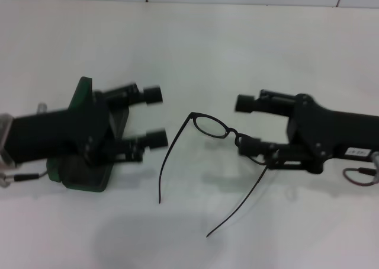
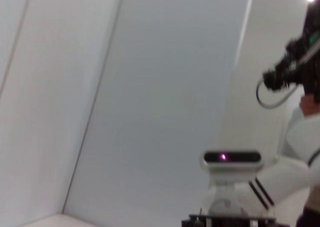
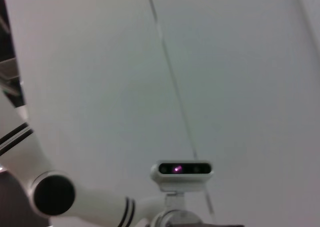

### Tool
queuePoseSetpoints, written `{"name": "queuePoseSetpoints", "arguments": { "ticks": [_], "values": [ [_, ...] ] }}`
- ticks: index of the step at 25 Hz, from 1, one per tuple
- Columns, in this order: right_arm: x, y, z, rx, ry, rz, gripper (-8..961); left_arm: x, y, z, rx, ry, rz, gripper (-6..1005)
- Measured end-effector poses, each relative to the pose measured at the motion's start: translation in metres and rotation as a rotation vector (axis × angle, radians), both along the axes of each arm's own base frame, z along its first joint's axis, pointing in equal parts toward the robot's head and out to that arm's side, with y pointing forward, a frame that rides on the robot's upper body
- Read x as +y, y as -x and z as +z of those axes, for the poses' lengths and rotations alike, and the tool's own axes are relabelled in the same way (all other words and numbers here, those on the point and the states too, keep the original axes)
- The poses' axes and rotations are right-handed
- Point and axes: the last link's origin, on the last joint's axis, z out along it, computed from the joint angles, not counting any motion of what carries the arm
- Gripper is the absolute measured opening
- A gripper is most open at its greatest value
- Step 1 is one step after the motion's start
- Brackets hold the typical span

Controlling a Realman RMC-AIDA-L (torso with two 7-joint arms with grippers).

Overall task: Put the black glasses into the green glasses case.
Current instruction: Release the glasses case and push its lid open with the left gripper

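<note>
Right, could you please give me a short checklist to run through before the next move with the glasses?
1. Black glasses within reach on the table: ok.
2. Right end effector open, lower finger high above the frame: ok.
3. Glasses firmly gripped: not ok.
4. Left end effector open, empty: ok.
5. Green glasses case access: not ok, left arm covers it.
6. Case lid open: cannot tell.

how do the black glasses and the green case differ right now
The thin black wire-frame glasses lie in the open on the white table, temples unfolded; the dark green hard case is bulky and mostly hidden under the left end effector. The right end effector has one finger over the glasses.
</note>
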Motion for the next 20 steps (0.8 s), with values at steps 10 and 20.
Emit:
{"name": "queuePoseSetpoints", "arguments": {
  "ticks": [10,20],
  "values": [
    [-0.004,-0.026,0.030,0.098,-0.148,-0.093,750,0.038,-0.048,0.063,0.029,-0.027,0.141,843],
    [-0.011,-0.035,0.026,0.104,-0.183,-0.130,750,0.061,-0.070,0.075,0.751,-0.171,0.616,823]
  ]
}}
